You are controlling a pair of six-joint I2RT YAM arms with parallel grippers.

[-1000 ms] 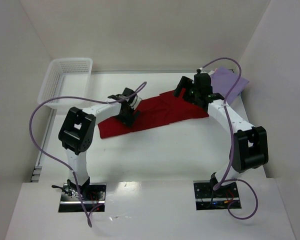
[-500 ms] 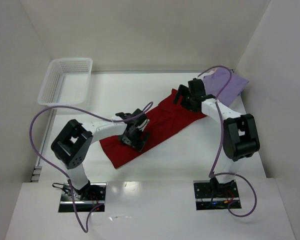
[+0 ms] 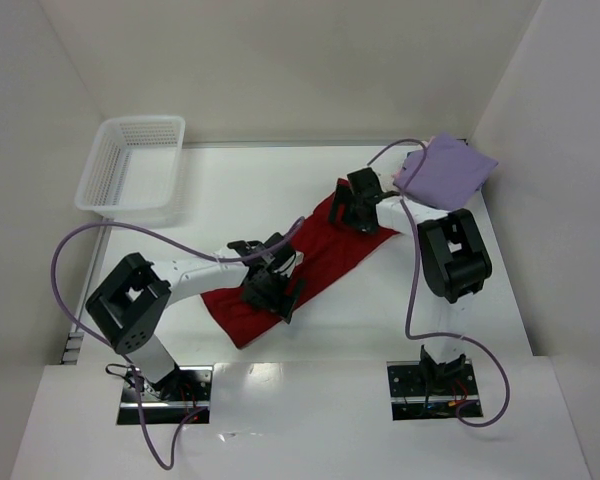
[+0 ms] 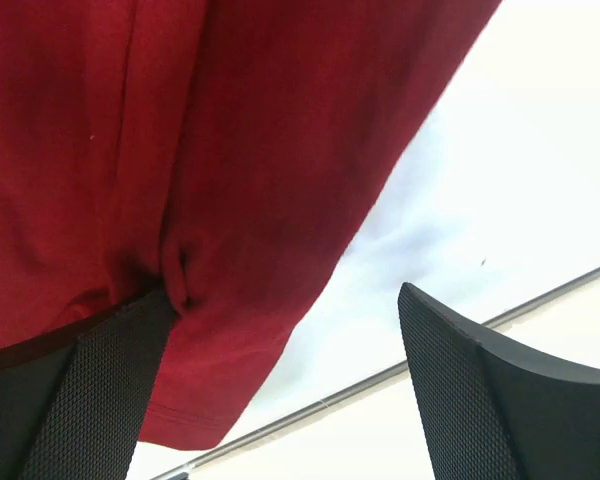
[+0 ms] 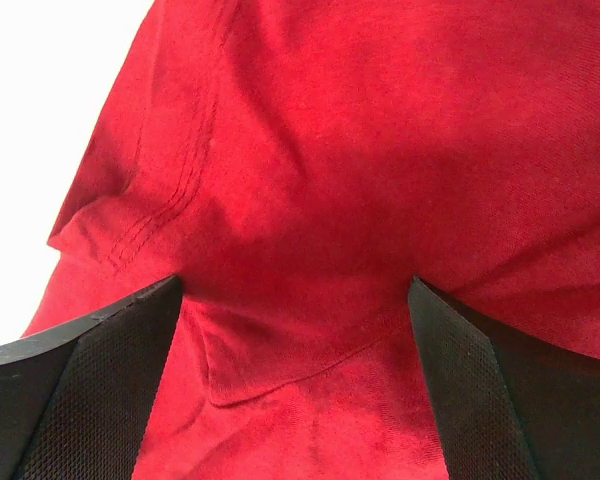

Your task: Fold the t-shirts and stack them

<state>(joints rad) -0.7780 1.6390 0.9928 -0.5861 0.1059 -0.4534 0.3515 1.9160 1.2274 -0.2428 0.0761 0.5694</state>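
The dark red t-shirt (image 3: 325, 258) lies flat on the white table, slanting from near left to far right. My left gripper (image 3: 272, 292) is over its near left end. In the left wrist view the gripper (image 4: 280, 300) is open, with one finger (image 4: 100, 390) pressed on the red cloth (image 4: 230, 120) and the other over bare table. My right gripper (image 3: 350, 207) is over the shirt's far right end. In the right wrist view it (image 5: 295, 285) is open, spanning a folded hem of the red cloth (image 5: 330, 120). The folded lavender t-shirt (image 3: 446, 170) lies at the far right corner.
A white mesh basket (image 3: 130, 165) stands at the far left. The booth walls close in the table at the back and right. The right arm's elbow (image 3: 452, 255) hangs over the table's right side. Cables loop above both arms.
The red shirt has swung from lying across the table to a slant, its left end pulled nearer. My left gripper moved nearer with it; my right gripper moved left and slightly nearer.
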